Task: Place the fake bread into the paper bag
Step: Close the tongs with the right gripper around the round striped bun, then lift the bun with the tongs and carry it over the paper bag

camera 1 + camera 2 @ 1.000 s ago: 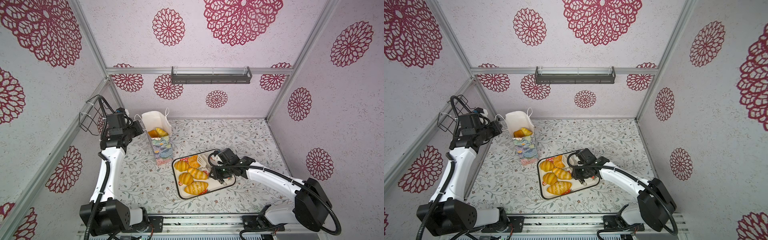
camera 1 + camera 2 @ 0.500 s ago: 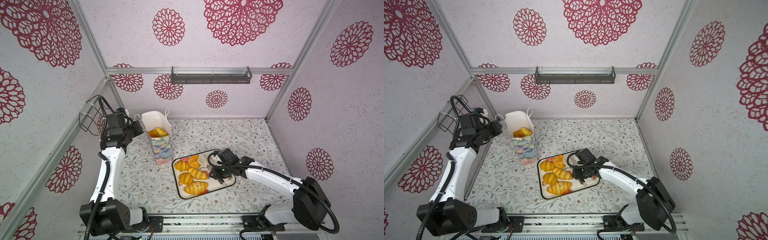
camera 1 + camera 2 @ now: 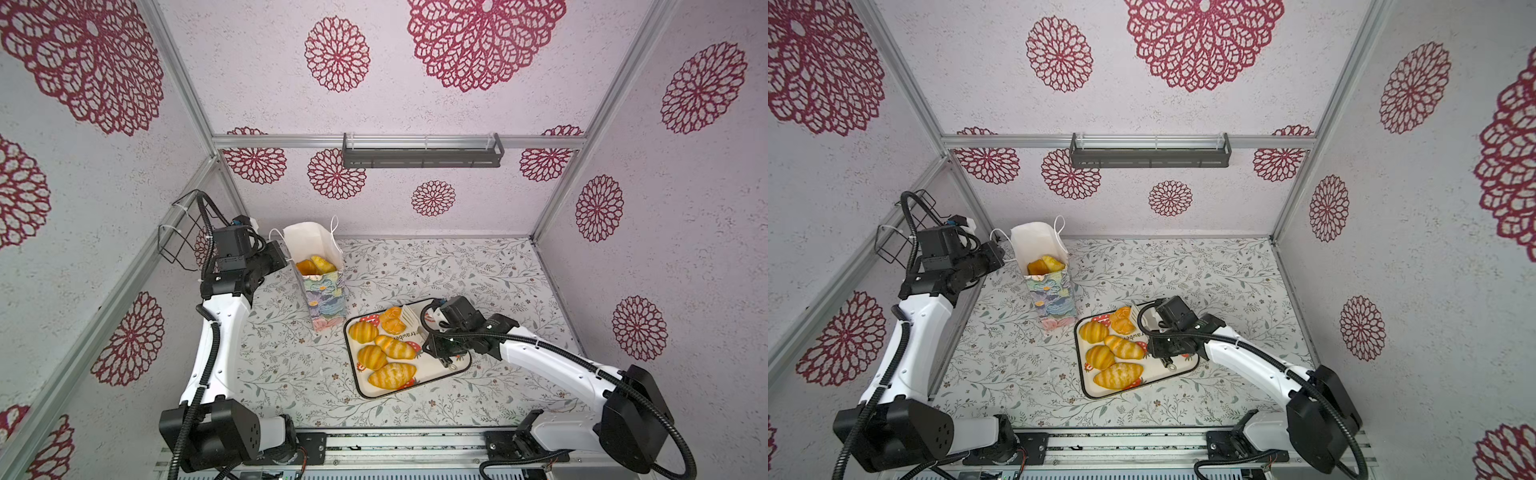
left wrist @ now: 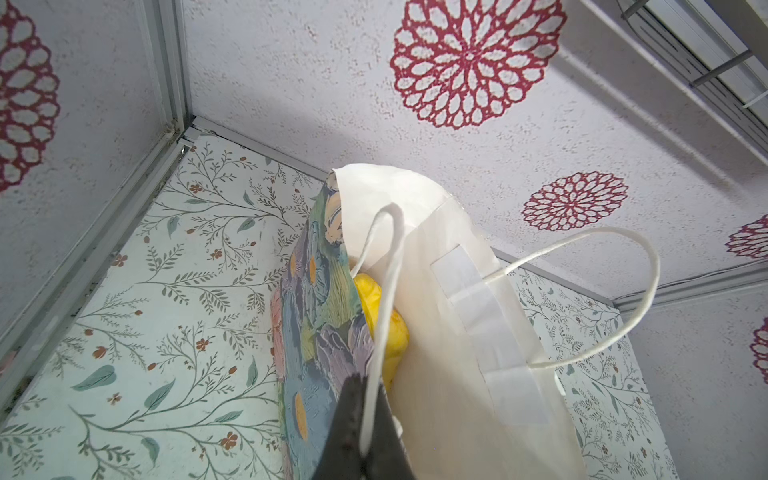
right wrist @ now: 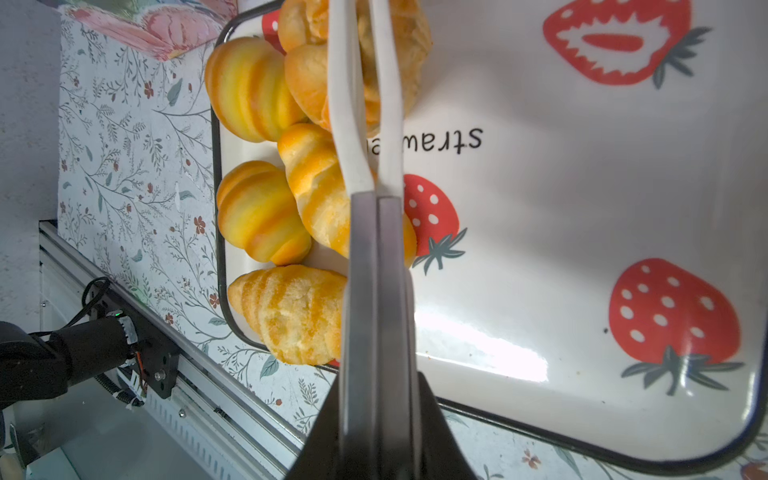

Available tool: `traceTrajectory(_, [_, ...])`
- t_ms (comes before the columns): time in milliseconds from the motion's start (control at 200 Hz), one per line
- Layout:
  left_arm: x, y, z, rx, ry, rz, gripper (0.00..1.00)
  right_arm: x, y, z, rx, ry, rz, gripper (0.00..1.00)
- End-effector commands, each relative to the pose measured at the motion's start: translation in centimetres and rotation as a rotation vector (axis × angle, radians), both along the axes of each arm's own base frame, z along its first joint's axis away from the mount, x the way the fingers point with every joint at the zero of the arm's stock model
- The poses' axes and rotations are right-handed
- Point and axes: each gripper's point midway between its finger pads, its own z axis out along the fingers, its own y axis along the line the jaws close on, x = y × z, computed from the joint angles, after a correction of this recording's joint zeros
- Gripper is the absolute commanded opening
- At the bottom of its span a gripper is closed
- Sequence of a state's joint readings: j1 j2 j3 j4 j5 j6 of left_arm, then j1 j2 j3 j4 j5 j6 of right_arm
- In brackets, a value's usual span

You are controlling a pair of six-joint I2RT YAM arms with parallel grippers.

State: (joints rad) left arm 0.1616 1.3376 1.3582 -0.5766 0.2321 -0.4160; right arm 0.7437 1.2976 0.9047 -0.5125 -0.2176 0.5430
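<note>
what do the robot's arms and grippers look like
The left arm and right arm share smooth white shells, black boxy joints and bases, and a black ribbed cable looping outside each. The left gripper and right gripper are matte black wedges.

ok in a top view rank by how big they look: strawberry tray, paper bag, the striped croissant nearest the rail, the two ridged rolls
1. strawberry tray
2. paper bag, though its mouth rises toward the camera
3. striped croissant
4. the two ridged rolls: alike, no ranking between them
</note>
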Motion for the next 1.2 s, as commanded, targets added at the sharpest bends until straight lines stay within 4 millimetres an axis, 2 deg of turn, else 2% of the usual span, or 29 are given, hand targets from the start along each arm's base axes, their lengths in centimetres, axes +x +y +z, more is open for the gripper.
traceTrajectory(0, [0.4,-0.3,-0.5,-0.009,0.001,-0.014,0.00,0.9,-0.2,2.9,0.037,-0.076,-0.020,0.21])
traceTrajectory(450, [0.4,-0.5,-0.4,-0.010,-0.003,-0.020,0.00,1.2,-0.2,6.2,0.073,-0.137,-0.023,0.21])
traceTrajectory(801, [0.3,-0.6,-0.1,-0.008,-0.012,-0.026,0.00,2.5,1.3,10.3,0.141,-0.220,0.004,0.21])
traceTrajectory(1031, [0.4,-1.9,0.9,-0.058,-0.066,-0.089,0.00,3.0,2.1,12.7,0.182,-0.263,0.024,0.21])
traceTrajectory(1196, [0.3,-0.9,0.6,-0.045,-0.055,-0.046,0.00,3.3,3.0,15.0,0.206,-0.305,0.048,0.21])
